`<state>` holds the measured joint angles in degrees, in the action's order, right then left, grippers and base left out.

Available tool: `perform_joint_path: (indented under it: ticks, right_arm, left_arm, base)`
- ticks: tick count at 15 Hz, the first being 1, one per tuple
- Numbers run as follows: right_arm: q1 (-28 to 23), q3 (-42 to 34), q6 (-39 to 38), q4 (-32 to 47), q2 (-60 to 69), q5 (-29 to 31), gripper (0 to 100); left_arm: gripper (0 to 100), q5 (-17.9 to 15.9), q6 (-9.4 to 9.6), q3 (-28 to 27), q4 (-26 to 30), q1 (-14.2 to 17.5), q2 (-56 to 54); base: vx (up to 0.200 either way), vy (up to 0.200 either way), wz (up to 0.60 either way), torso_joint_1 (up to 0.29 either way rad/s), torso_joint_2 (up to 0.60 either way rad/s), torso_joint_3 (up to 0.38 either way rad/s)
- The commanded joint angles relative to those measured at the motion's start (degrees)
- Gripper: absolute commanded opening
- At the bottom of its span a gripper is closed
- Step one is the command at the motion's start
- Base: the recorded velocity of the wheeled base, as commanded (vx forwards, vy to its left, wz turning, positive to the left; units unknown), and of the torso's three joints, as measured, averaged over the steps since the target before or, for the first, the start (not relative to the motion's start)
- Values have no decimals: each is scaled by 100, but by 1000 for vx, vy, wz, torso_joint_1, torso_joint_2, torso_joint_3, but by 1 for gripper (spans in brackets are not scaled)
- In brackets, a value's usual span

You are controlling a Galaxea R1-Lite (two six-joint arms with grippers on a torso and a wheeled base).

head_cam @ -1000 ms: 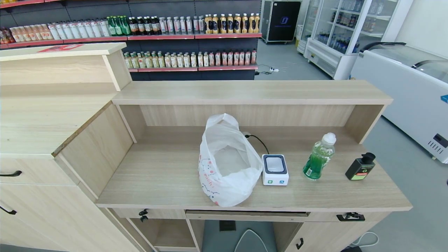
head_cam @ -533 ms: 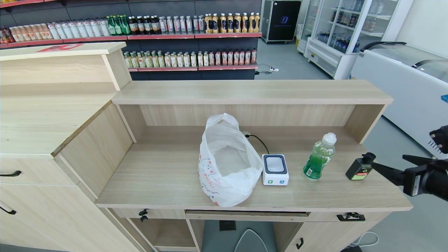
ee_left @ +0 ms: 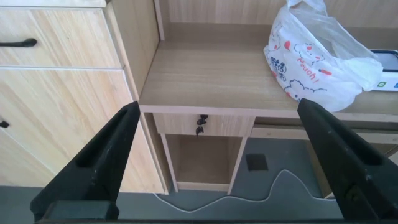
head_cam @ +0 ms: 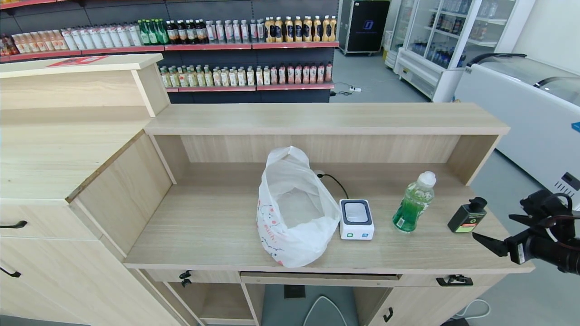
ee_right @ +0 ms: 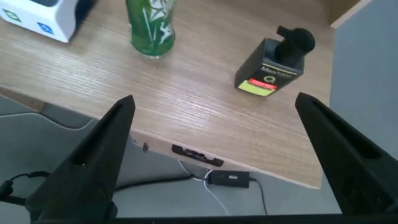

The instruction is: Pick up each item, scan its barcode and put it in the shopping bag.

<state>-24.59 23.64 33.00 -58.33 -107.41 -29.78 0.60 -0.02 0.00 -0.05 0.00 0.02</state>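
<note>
**Both grippers open and empty; two bottles wait on the checkout counter**

The left gripper [ee_left: 219, 104] hangs low in front of the counter's left part. Its fingers are spread wide with nothing between them, facing a small drawer front [ee_left: 202, 123] under the counter top.

The right gripper [head_cam: 491, 225] is at the right front corner of the wooden counter [head_cam: 217, 226]. Its jaws are also wide apart and hold nothing. It is near the black bottle [head_cam: 466, 216] but does not touch it.

On the counter top, the white plastic shopping bag [head_cam: 292, 210] sits nearest the front edge, roughly in the middle. It has red cartoon print and its mouth gapes upward. Just beside it on the right, with the bag's plastic against its side, lies the white barcode scanner [head_cam: 356, 219], its dark window facing up.

Further right stands the green bottle [head_cam: 413, 203], clear plastic with green liquid and a white cap. It is upright and apart from the scanner. Right of that, near the counter's right end, stands the black bottle, squarish with a black pump top and a red and green label.

A black cable [head_cam: 333, 180] runs from the back of the scanner to a plug beside the bag. Above this, a raised wooden ledge [head_cam: 326, 118] spans the counter.

Beyond the ledge are store shelves lined with drink bottles [head_cam: 244, 31]. A glass-door fridge [head_cam: 435, 40] and a chest freezer [head_cam: 534, 113] stand off to the right.
</note>
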Motion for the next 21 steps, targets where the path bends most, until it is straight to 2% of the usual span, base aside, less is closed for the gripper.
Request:
perform_joint_path:
  ticks: [1,5,8,12,21]
  right_arm:
    - [-239,159,22,-117,-685,-19,100]
    - [-152,862,-171,-653,-1441,-203,100]
    - [139,1292,-215,-679,-1827,-458,100]
    - [534,1793,-136,-697,-2249,-458,100]
    - [1035,2523,-110,-1093,-3066,-678,100]
  left_arm:
    - [100,2,-6,0,-4,0,-2]
    - [100,2,-6,0,-4,0,-2]
    - [100,2,-6,0,-4,0,-2]
    - [100,2,2,0,-4,0,-2]
    - [100,2,2,0,-4,0,-2]
  base:
    - [0,0,0,0,0,0]
    - [0,0,0,0,0,0]
    - [0,0,0,0,0,0]
    - [0,0,0,0,0,0]
    - [0,0,0,0,0,0]
